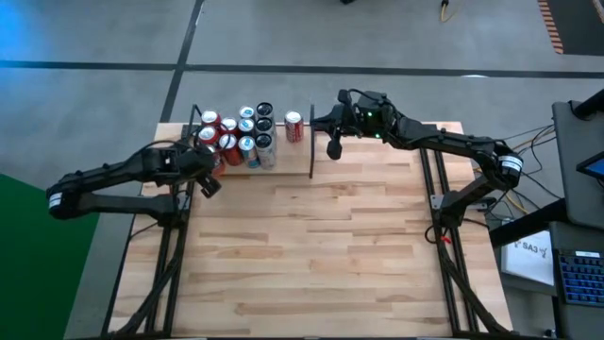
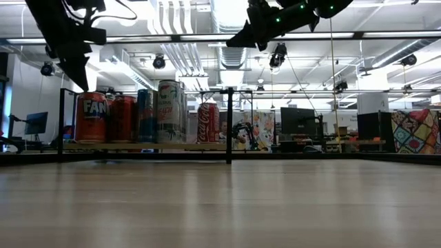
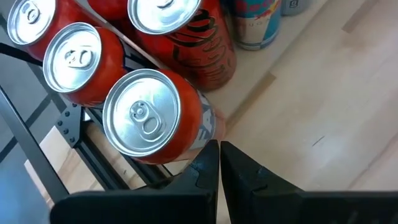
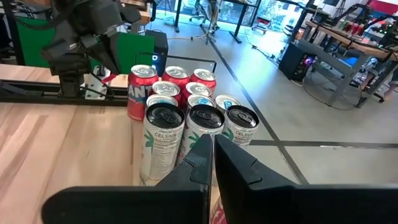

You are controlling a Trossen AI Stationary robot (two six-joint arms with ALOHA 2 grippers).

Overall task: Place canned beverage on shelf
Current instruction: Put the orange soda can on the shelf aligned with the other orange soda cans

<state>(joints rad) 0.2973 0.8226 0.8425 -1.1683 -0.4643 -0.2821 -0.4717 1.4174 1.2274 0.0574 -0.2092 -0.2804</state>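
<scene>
Cans: a cluster of cans [image 1: 236, 137] stands upright at the far left end of the shelf [image 1: 311, 246]; a lone red can [image 1: 293, 126] stands just beside the black divider rod [image 1: 311, 142], apart from the cluster.
Handling: I judge a can stiff, smooth and slippery, likely heavy if full, easily dented; best taken around the mid-wall, upright.
Left claw [image 1: 209, 185]: fingers pressed together, holding nothing, above the near edge of the cluster, next to a red can [image 3: 152, 115].
Right claw [image 1: 333, 146]: fingers pressed together, empty, raised above the shelf on the divider's other side, near the lone can.
</scene>
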